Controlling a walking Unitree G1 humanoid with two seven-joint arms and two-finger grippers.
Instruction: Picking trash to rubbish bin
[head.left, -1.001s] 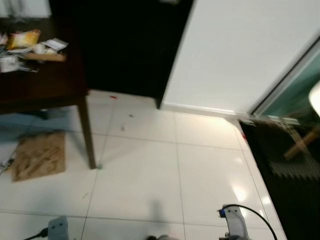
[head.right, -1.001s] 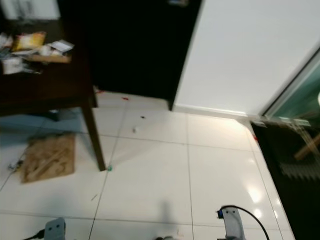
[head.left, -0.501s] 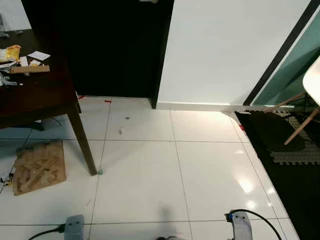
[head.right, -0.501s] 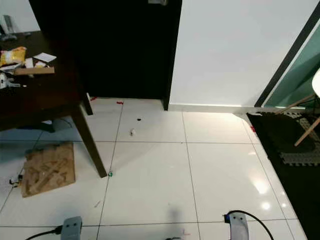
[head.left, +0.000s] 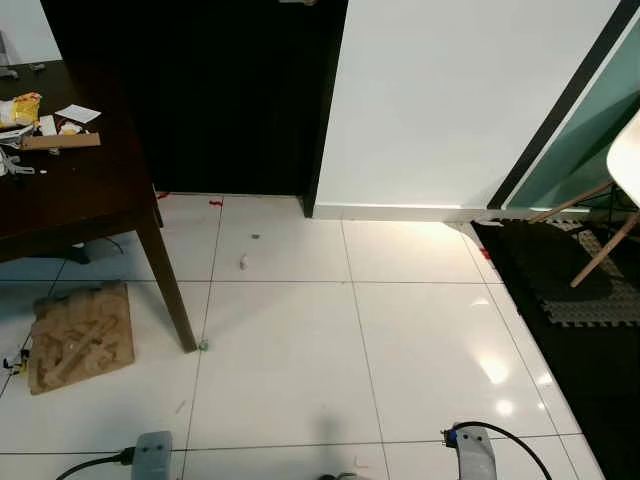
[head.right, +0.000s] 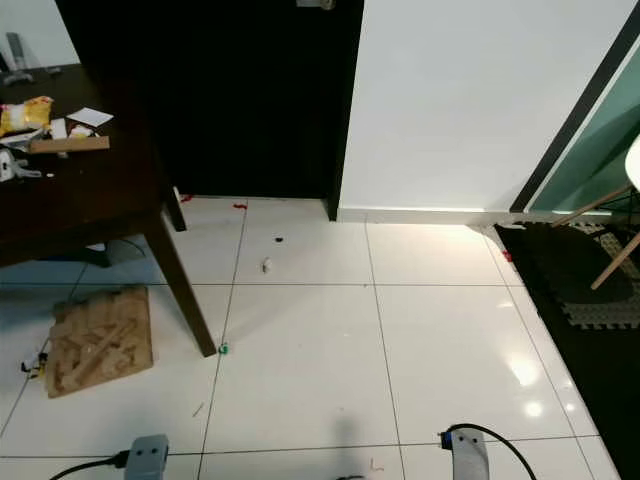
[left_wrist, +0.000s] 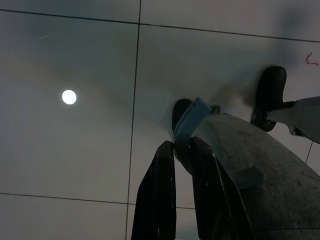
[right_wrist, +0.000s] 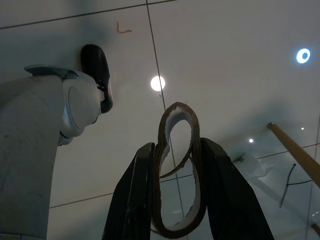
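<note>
Right wrist view: a flattened cardboard ring (right_wrist: 177, 170) is pinched between the right gripper (right_wrist: 176, 192) fingers, held low over the tiled floor (head.left: 400, 340), presumably for carrying to a bin. The left gripper (left_wrist: 182, 200) holds a blue strip (fingers pressed nearly together).

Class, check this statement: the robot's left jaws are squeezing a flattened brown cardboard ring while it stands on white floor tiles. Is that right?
Not quite. The cardboard ring is squeezed by the right gripper, as the right wrist view shows. The left gripper holds no ring in the left wrist view. The white floor tiles part is right.
</note>
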